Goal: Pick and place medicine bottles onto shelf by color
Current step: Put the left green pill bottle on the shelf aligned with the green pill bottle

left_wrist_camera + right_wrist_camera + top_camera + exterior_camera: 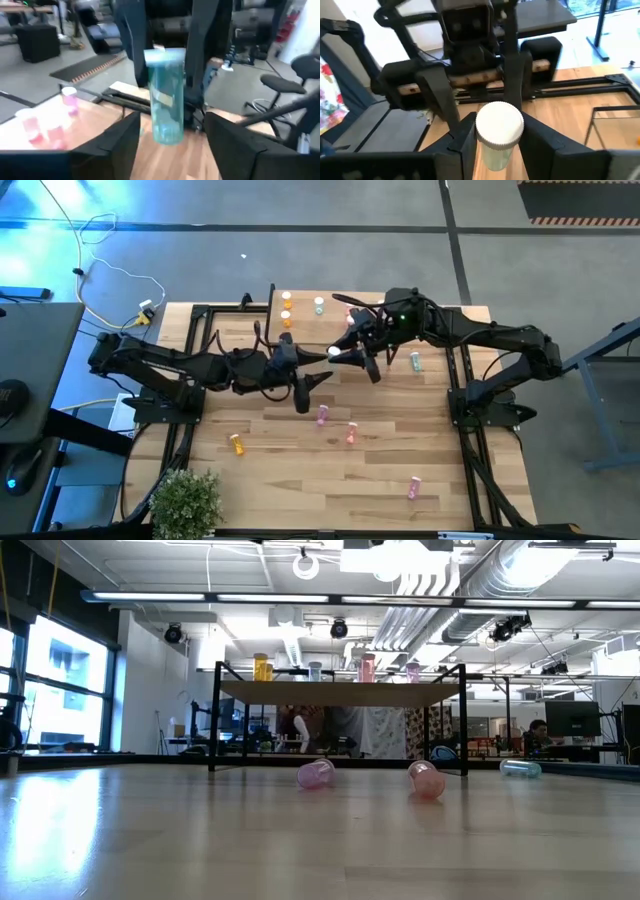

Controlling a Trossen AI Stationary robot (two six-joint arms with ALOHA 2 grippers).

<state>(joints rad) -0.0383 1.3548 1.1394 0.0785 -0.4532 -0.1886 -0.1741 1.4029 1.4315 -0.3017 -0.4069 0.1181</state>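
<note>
From above, the two arms meet over the middle of the tabletop (300, 470), just in front of the shelf (305, 320). The right tool (345, 354) holds a pale green bottle (335, 353) by its body, white cap up. The left tool (305, 385) sits just beside it. This looks like a handover between arms, probably so the bottle reaches the arm better placed for its colour group. Bottles already stand on the shelf: orange ones (287, 308) at the left, a pale one (319, 305) to their right. Loose bottles lie on the tabletop nearer the camera: an orange one (237, 444), pink ones (322, 416) and another green one (415, 361) by the right arm.

The table-level view shows the shelf (340, 692) with bottles upright along it, and three bottles lying on their sides below, a pink one (316, 774) among them. Neither tool appears here.

In the left wrist view the green bottle (166, 95) stands upright in front of the left tool (172, 142), whose fingers (117, 140) stand spread clear of it, open.

In the right wrist view the right tool (495, 135) is closed on the green bottle (499, 127), its long axis upright, across the fingers, cap up.
</note>
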